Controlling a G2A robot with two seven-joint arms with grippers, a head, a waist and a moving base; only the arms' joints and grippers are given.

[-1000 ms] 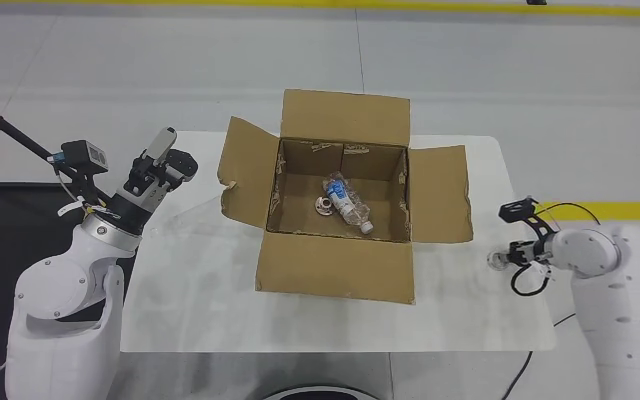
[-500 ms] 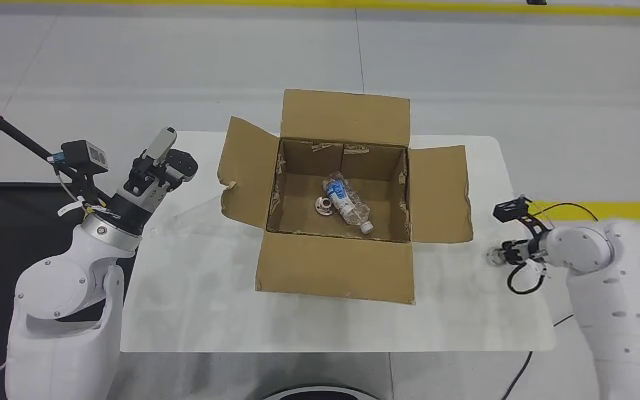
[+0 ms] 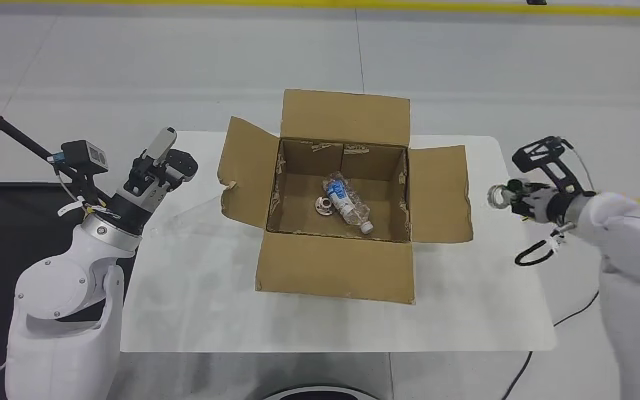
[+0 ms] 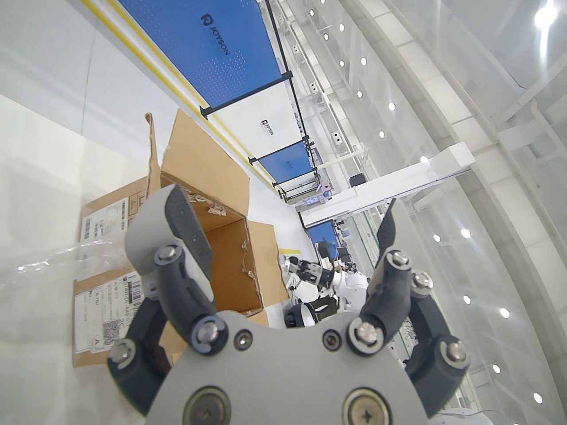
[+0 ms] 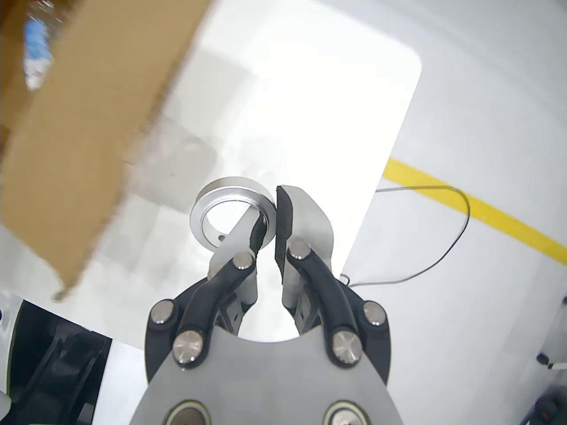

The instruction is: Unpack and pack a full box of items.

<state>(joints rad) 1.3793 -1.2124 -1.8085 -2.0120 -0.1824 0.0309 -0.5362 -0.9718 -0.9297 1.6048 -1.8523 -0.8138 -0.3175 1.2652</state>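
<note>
- The right gripper pinches the metal ring by its wall, with one finger inside the bore and the other pressed against the outside. We judge this the sound way to hold a thin, smooth ring, since squeezing it across its full width would let it pop free.
- In the top view the ring hangs in the right gripper above the table. It is just beyond the outer edge of the box's right flap and near the table's right edge.
- The left gripper is spread wide and holds nothing. It is raised off the table's left side, well apart from the box. We read this as parking it out of the way, so the opening is free for the other arm.
- Inside the box a bottle lies on its side, with a small metal part just beside it. The floor on either side of them is bare, so there is room to set a ring down.
- All four flaps are folded outward and the mouth is open from above. The right flap lies between the ring and the cavity, so any path inward must pass over it, not through it.
- A cable loops off the table's right side, below the wrist. We would watch for it snagging.
- Little table lies beyond the ring, so a slip here could send it off the edge.
</note>
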